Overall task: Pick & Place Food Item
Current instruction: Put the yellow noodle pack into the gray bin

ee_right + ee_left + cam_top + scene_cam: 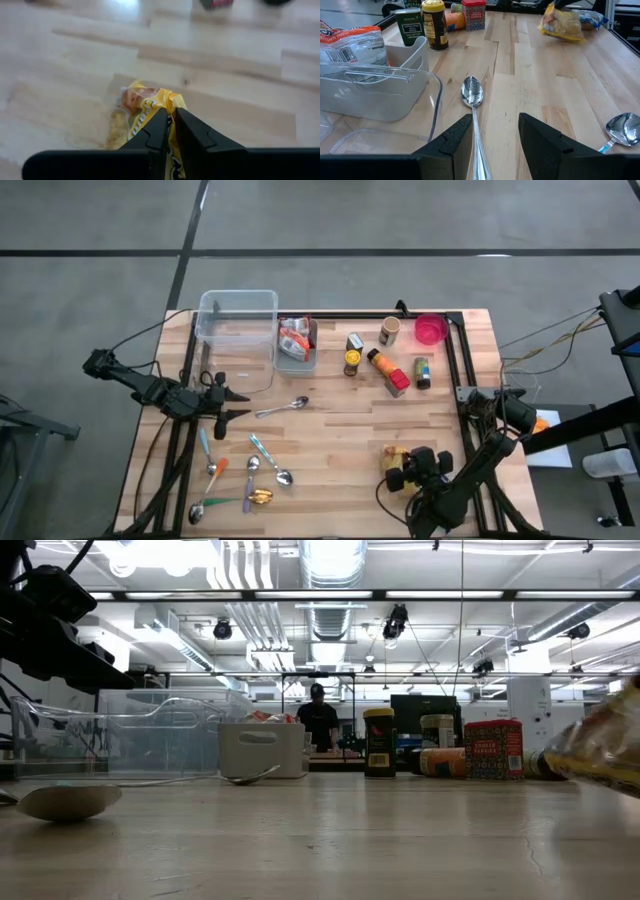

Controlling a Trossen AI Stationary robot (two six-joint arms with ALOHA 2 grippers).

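Now right fingers point(170, 131) pinching yellow snack bag point(145, 107)

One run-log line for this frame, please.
right gripper: shut on yellow snack bag, near table edge | left gripper: open over spoon, idle | clear bin: no bag inside

Grey floor point(400, 220); ceiling ducts point(330, 565), bright lights.

One yellow snack bag point(393, 457), two bins point(238, 330), one pink cup point(431, 330), several spoons point(283, 408).
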